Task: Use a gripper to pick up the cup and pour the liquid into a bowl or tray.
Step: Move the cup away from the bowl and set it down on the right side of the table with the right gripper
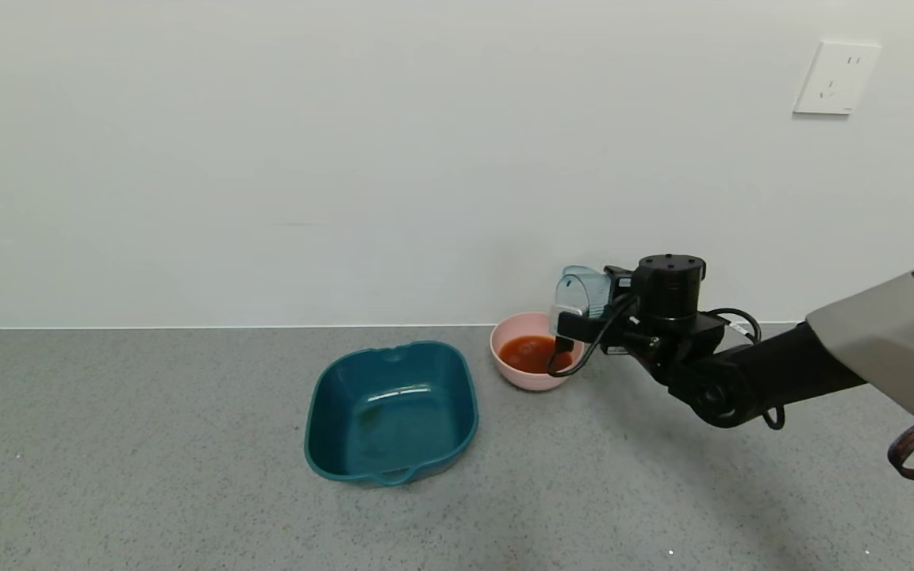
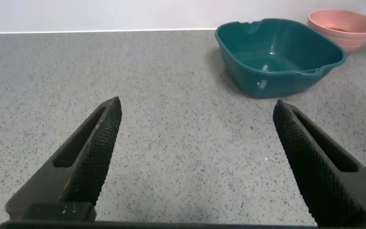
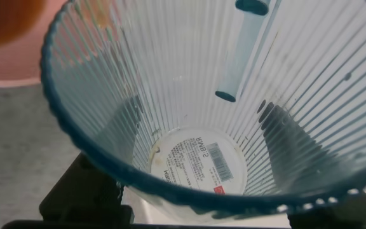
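Since the cup (image 1: 580, 295) in our right tool (image 1: 576, 313) looks empty, clamped and tipped, the liquid (image 1: 528, 353) sits in the bowl (image 1: 514, 331) below it; pour essentially done, setting down remains.

Left tool (image 2: 196, 159) idle, spread apart.

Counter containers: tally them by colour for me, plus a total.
Pink bowl, holding red liquid: 1
Teal tray: 1
Blue-grey cup, tipped over the bowl in the right gripper: 1
Total: 3

Right arm: reaches in from 3 o'clock, wrist rolled sideways.
Right gripper (image 1: 576, 313): fingers clamped.
Left gripper (image 2: 196, 165): parked above the counter, fingers spread wide.
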You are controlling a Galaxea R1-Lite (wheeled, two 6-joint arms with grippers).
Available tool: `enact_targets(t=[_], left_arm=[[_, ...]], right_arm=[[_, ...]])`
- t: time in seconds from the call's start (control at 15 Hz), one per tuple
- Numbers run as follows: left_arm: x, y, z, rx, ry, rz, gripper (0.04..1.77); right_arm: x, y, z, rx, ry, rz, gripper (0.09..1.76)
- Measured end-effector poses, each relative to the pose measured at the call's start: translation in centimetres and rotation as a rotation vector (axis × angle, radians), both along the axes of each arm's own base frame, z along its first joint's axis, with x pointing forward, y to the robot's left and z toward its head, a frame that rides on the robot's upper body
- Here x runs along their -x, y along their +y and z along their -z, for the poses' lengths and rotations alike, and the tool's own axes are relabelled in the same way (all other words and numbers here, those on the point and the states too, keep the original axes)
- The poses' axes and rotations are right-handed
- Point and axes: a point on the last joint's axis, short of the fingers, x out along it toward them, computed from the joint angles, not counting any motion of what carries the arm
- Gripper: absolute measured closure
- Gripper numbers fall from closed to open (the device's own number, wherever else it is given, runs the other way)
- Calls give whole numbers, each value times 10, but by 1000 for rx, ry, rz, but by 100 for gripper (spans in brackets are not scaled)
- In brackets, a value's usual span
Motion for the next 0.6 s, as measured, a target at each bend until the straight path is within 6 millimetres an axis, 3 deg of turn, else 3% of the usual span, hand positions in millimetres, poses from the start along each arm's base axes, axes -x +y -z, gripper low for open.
enact_targets(t=[0.27, 0.6], left_arm=[[0, 0, 0, 0, 0, 0, 9], [0, 0, 0, 0, 0, 0, 9]], right_arm=[[20, -9, 0, -287, 3, 107, 49], [26, -37, 12, -579, -38, 209, 49]])
